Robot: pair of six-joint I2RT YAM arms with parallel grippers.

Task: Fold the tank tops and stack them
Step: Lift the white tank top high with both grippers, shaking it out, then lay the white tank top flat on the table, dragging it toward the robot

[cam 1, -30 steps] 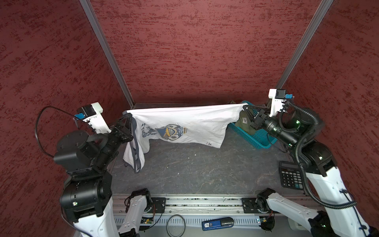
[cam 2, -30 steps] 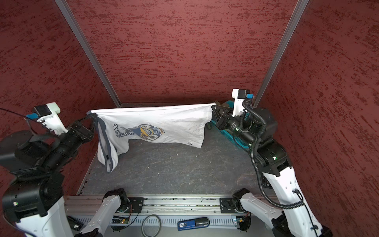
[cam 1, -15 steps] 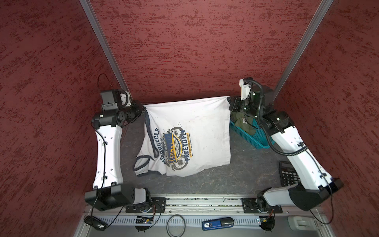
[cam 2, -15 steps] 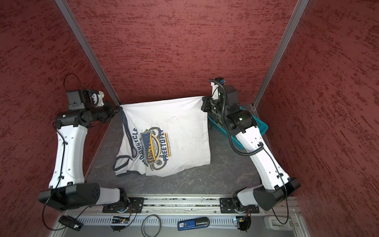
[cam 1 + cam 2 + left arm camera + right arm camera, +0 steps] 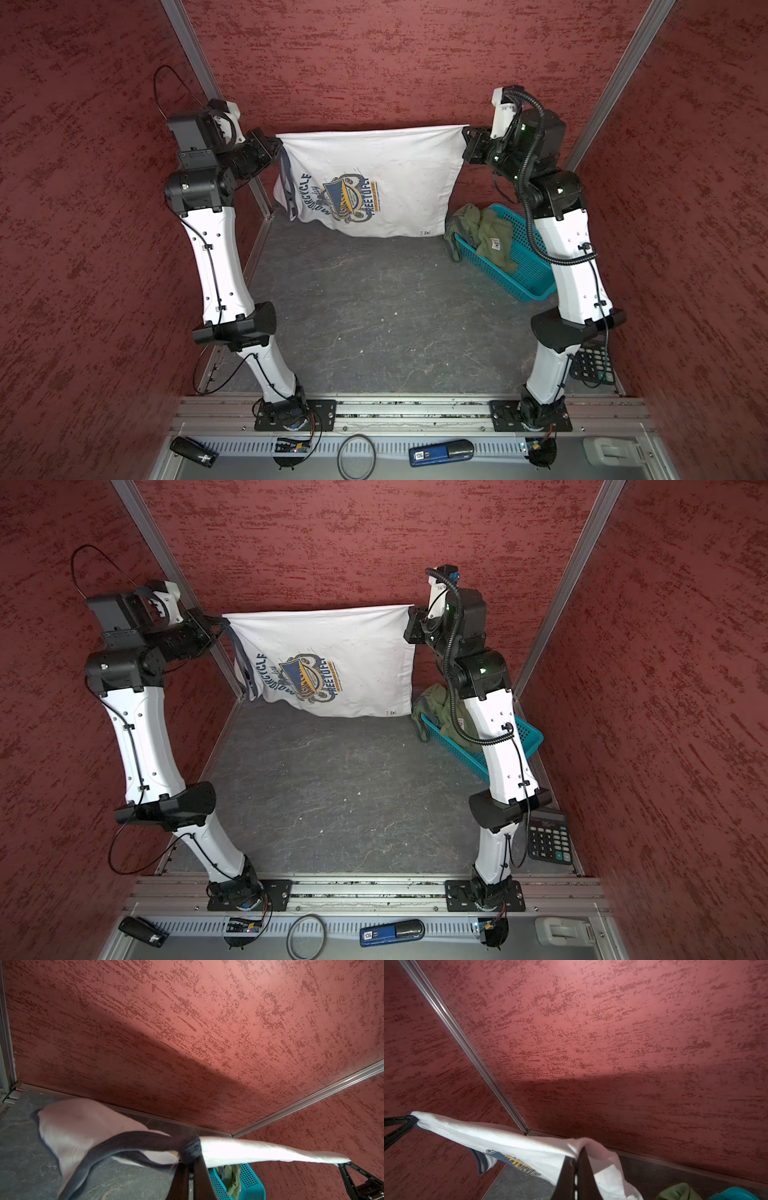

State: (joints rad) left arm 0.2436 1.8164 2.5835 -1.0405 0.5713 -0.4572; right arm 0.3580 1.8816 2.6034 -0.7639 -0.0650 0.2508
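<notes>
The white tank top (image 5: 386, 166) (image 5: 353, 642) hangs as a sheet at the back of the table, print facing forward, stretched between both raised grippers. My left gripper (image 5: 277, 145) (image 5: 220, 623) (image 5: 191, 1159) is shut on its dark-trimmed strap end. My right gripper (image 5: 465, 137) (image 5: 409, 617) (image 5: 576, 1157) is shut on the opposite top corner of the white cloth (image 5: 508, 1142). The olive tank top (image 5: 486, 232) (image 5: 436, 704) lies crumpled in the teal basket (image 5: 523, 274) (image 5: 530, 733), partly spilling over its near-left rim.
Red textured walls close in the back and both sides. A black calculator (image 5: 592, 368) (image 5: 548, 839) lies by the right arm's base. The metal rail (image 5: 415, 411) runs along the front, with a blue device (image 5: 440, 453) below it.
Both arms have risen upright. The white tank top, draped down onto the table half a second ago, now hangs higher, pulled taut between the two grippers.
</notes>
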